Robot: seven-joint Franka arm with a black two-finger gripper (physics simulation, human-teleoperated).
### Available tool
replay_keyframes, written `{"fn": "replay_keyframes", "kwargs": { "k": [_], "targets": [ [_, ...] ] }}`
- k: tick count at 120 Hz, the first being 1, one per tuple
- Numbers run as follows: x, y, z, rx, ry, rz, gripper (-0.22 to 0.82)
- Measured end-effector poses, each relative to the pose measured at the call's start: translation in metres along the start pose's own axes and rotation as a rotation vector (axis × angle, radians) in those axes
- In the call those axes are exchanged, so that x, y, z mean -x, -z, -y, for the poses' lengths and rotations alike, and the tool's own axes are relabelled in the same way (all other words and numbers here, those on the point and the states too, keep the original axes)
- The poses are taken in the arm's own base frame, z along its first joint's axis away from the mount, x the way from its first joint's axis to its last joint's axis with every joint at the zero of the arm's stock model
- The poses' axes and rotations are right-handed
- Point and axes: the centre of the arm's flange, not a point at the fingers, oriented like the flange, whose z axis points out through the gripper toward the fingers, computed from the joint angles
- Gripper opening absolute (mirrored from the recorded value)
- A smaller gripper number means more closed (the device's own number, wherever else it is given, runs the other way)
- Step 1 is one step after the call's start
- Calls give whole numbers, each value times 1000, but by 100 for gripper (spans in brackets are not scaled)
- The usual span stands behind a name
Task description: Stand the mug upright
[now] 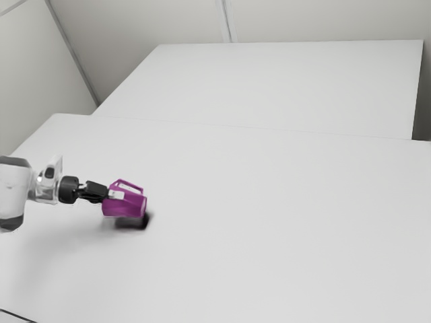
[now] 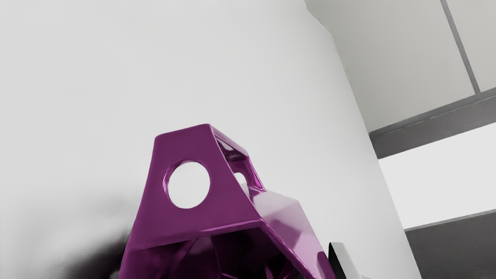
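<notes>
The arm (image 1: 13,192) ends at a round black collar (image 1: 68,190). Behind the collar sits a pale, chunky wrist piece (image 1: 46,192) with a raised fin and a dark, rounded inset (image 1: 49,173). Farther behind it, a thick, rounded white section carries dark grey bands at its upper and lower edges. Ahead of the collar, the gripper (image 1: 116,195) has a narrow, angular black body and a light grey fingertip (image 2: 345,257) with a black side.

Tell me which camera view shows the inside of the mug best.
The wrist view: it looks into the mug, onto its dark inner walls. The exterior view shows the mug side-on: outer wall and handle.
</notes>
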Motion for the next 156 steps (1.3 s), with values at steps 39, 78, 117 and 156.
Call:
{"fn": "replay_keyframes", "kwargs": {
  "k": [39, 78, 117, 156],
  "targets": [
    [-115, -45, -116, -491, -372, 534, -17],
    [-45, -89, -143, -879, -294, 715, -18],
    [-11, -114, -128, -1017, -54, 572, -18],
    [-7, -116, -125, -1064, 125, 448, 36]
  ]
}}
